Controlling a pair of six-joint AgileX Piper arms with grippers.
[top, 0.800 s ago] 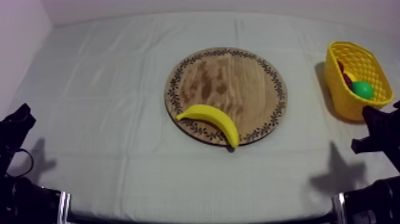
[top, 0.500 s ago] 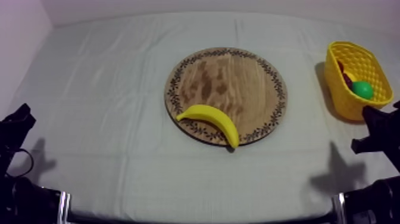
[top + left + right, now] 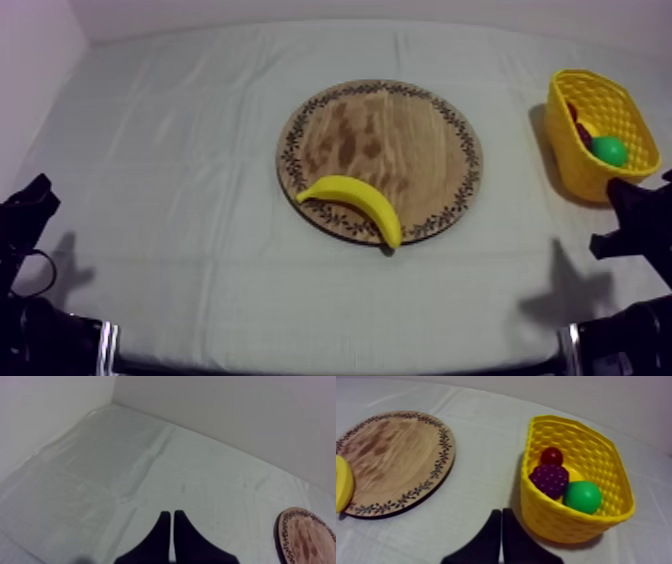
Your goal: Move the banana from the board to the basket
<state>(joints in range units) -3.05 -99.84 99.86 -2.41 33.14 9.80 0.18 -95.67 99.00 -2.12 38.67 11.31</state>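
1. My right end effector (image 3: 502, 513) was closed on nothing, its fingers pressed into a narrow wedge. My left end effector (image 3: 172, 516) was closed and empty too, over bare worktop (image 3: 100, 476).
2. The banana (image 3: 355, 200) lay well to the left of my right end effector. It rested across the nearer rim of the wooden board (image 3: 385, 135), one tip at the edge.
3. The yellow basket (image 3: 556, 521) stood just ahead to the right, holding a small red fruit (image 3: 552, 456), a bunch of grapes (image 3: 550, 478) and a green fruit (image 3: 582, 497).
4. I judged three risks:
   - Closing off-centre on the curved banana could spin it off the rim.
   - Swinging out could knock the nearby basket.
   - A high release could bounce the banana off the fruit inside.
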